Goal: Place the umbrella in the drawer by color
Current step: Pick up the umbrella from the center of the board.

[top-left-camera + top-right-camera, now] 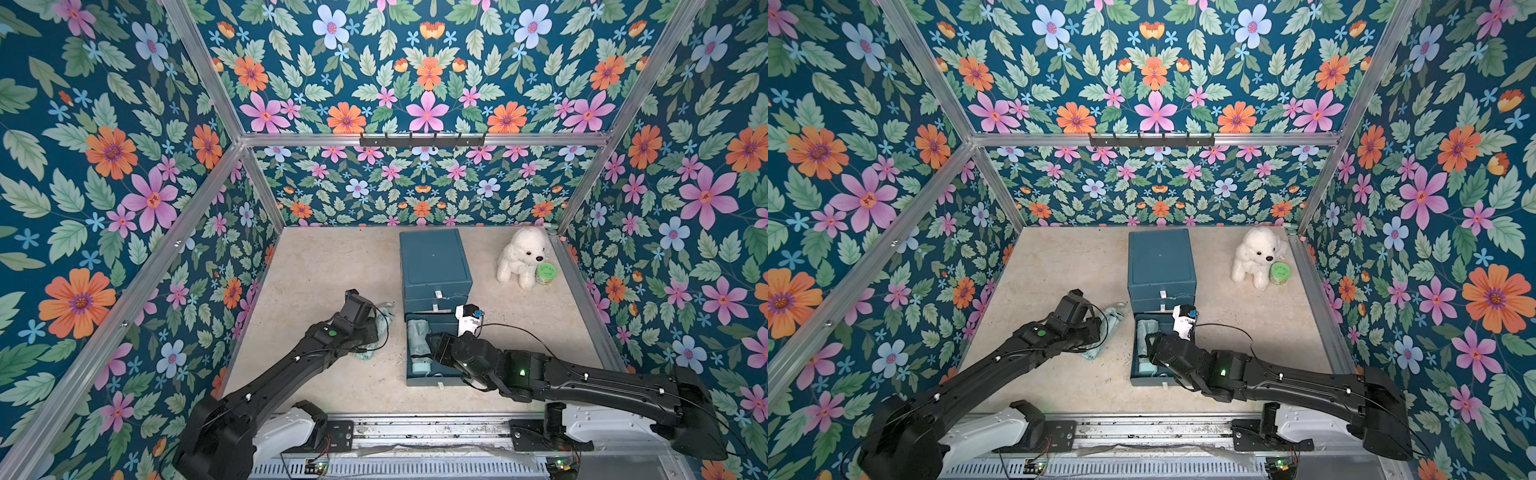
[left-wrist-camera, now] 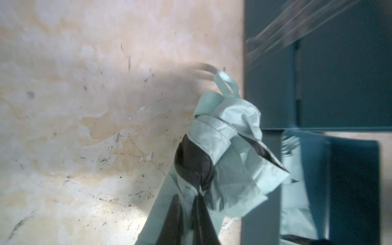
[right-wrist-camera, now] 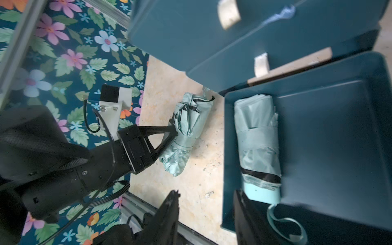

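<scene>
The left gripper (image 3: 172, 132) is clenched on a folded mint umbrella (image 3: 191, 112), its fingers pinching the fabric at mid-length. In the right wrist view this pair sits at centre frame on the beige table (image 1: 324, 266), just left of the teal chest (image 1: 434, 257). Whether the umbrella rests on the table or hangs just above it cannot be told. In both top views only its ends show past the left arm, left of centre (image 1: 384, 309).

The chest's bottom drawer (image 3: 339, 116) stands pulled out toward the lower edge of the top views. A second umbrella (image 3: 256, 137), also mint, lies along the drawer's left side with its handle toward the drawer front.

The right gripper (image 3: 205, 192) hangs over the drawer's front left corner, released: its two black fingers (image 3: 169, 212) stand apart with nothing between them.

A white plush dog (image 1: 523, 253) and a green jar (image 1: 545, 274) sit at the table's upper right.
</scene>
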Available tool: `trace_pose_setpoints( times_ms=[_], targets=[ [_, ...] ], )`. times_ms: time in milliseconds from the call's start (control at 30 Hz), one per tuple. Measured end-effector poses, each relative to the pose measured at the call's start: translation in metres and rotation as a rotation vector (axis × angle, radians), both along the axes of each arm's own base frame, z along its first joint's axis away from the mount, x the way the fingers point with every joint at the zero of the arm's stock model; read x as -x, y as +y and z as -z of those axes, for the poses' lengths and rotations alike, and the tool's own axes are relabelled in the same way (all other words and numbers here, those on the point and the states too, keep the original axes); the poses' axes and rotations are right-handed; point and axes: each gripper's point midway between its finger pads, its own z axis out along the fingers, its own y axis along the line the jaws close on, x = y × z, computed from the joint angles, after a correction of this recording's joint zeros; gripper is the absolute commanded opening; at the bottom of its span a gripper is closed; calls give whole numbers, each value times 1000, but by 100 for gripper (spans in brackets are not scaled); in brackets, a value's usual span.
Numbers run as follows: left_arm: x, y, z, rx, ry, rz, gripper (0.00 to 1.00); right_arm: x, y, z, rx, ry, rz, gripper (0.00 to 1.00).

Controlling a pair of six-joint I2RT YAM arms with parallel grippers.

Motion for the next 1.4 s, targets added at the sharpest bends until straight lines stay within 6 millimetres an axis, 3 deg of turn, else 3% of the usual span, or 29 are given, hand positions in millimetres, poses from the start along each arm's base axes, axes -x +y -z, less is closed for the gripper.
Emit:
trace_pose_setpoints(
  times_ms=[100,267,333,433,567,667,767,867,967,1100,1200,1333,1400],
  targets=[
    [-2,-3,-59,30,-113,52,0,-4,4,-40,-51,-52,-52,63],
    [10,-25,-166,103,-289,245,0,-23,-14,-112,-141,-167,-144,73],
    [21,-35,-188,126,-319,349,0,-26,-23,-140,-159,-223,-193,73],
    [38,-52,-193,133,-302,501,0,-41,-39,-173,-148,-294,-217,76],
    [62,-77,-165,65,-205,687,0,-43,-40,-186,-83,-314,-317,79],
    [87,-94,-156,18,-170,825,0,-42,-33,-183,-19,-314,-392,79],
    [102,-110,-167,7,-212,936,0,-39,-23,-152,40,-261,-478,72],
    [103,-124,-167,-34,-232,997,0,-29,-19,-112,81,-182,-561,69],
    [99,-134,-154,-87,-216,1037,0,-13,-20,-83,83,-139,-631,69],
    [99,-134,-142,-138,-198,1084,0,-1,-21,-64,61,-139,-681,71],
    [103,-131,-149,-152,-244,1125,0,7,-19,-53,38,-135,-716,70],
    [105,-129,-166,-147,-328,1163,0,23,-12,-51,-9,-149,-780,53],
    [105,-128,-166,-168,-331,1184,0,25,-10,-52,-31,-150,-783,31]
  ],
)
